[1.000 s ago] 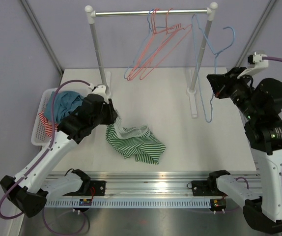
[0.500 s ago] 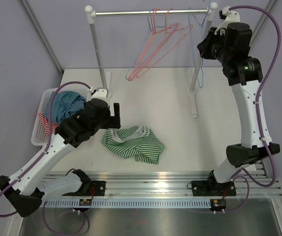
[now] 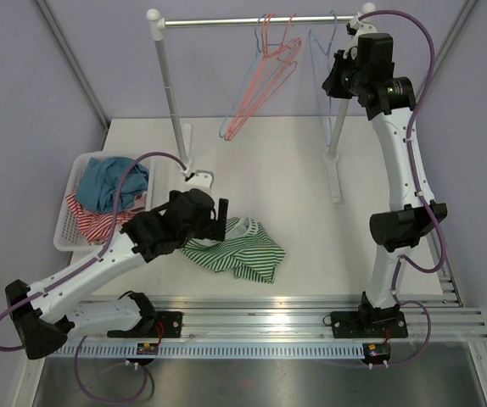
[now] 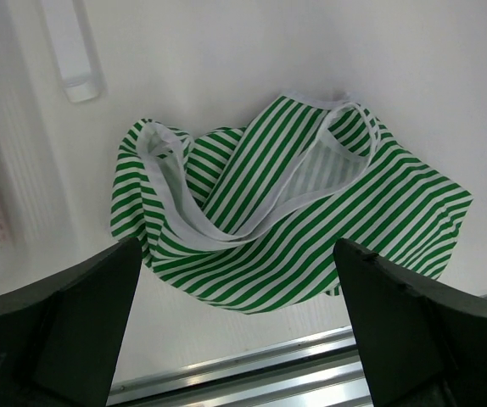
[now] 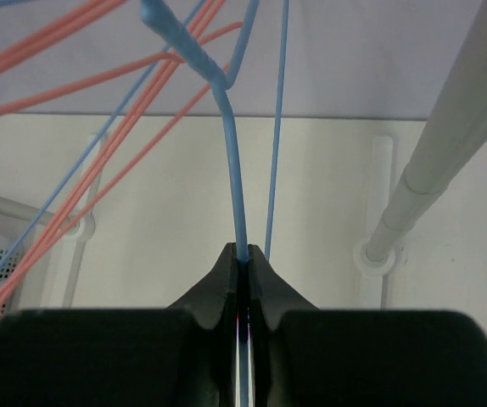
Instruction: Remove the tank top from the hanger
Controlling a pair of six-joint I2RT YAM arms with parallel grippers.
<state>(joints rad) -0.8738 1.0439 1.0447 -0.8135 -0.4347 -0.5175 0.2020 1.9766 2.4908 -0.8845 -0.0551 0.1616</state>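
Observation:
The green-and-white striped tank top [image 3: 237,251] lies crumpled on the white table [image 3: 294,170], off any hanger; the left wrist view shows it [image 4: 311,229] spread just beyond my fingers. My left gripper [image 3: 220,212] hovers at its left edge, open and empty, jaws wide in its own view [image 4: 243,339]. My right gripper [image 3: 334,80] is raised beside the rack's right post, shut on the wire of the bare blue hanger [image 3: 316,42]. In the right wrist view the blue hanger [image 5: 231,144] runs up from my closed gripper [image 5: 245,254].
Pink hangers [image 3: 265,76] hang from the rack rail [image 3: 226,22], close to the left of the blue one. The rack's posts [image 3: 169,85] stand at the back. A white basket [image 3: 65,233] of clothes sits at the left. A metal rail [image 4: 269,373] borders the near edge.
My left gripper opened, let the tank top drop onto the table, and shifted right and nearer. My right arm brought the blue hanger from out on the right across and down to the rail.

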